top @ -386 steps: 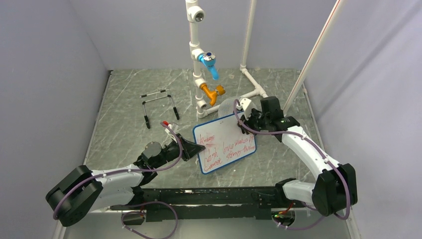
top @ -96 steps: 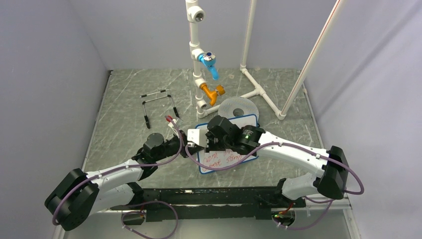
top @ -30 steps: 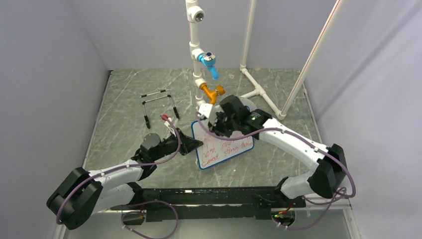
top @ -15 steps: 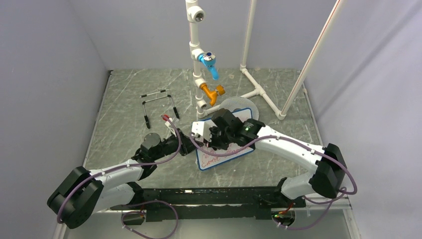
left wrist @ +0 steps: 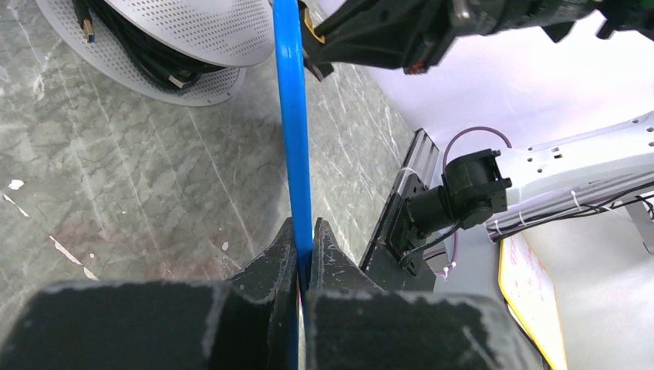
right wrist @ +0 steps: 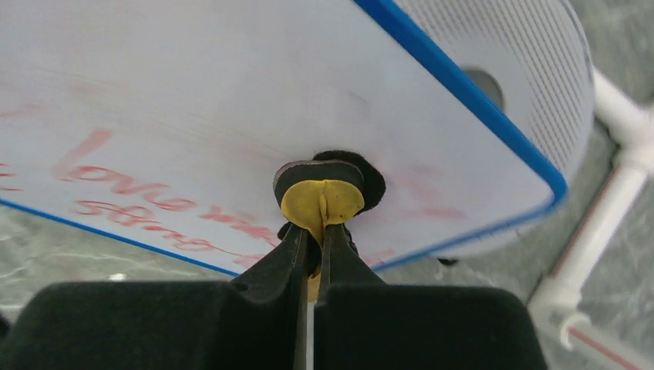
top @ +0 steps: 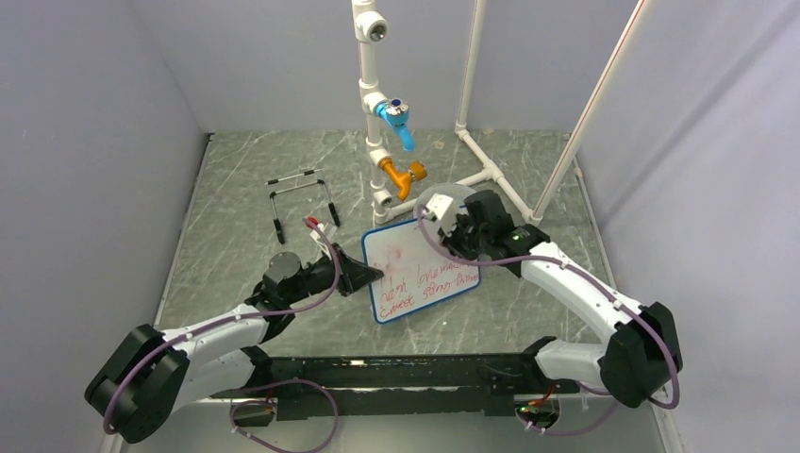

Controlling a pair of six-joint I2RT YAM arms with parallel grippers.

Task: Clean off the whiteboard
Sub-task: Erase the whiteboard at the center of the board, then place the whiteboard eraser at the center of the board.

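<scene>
The whiteboard (top: 420, 269), white with a thin blue frame, is held tilted above the table. My left gripper (top: 366, 275) is shut on its left edge; in the left wrist view the blue frame (left wrist: 291, 116) runs straight up from between the jaws of the left gripper (left wrist: 303, 229). My right gripper (right wrist: 312, 231) is shut on a yellow eraser (right wrist: 321, 200) whose black felt face presses on the board (right wrist: 231, 85) near its upper right corner. From above, the right gripper (top: 455, 236) sits at that corner. Red writing (top: 429, 283) covers the lower half; the upper half shows faint pink smears.
A round grey perforated disc (top: 445, 199) lies right behind the board, also in the left wrist view (left wrist: 193, 35). A white pipe stand with a blue valve (top: 398, 118) and an orange valve (top: 406, 176) rises at the back. A wire stand (top: 302, 200) sits to the left.
My right gripper has swept the eraser from the board's upper right over to its left part, then back to its upper right corner. The left gripper keeps its hold on the board's edge.
</scene>
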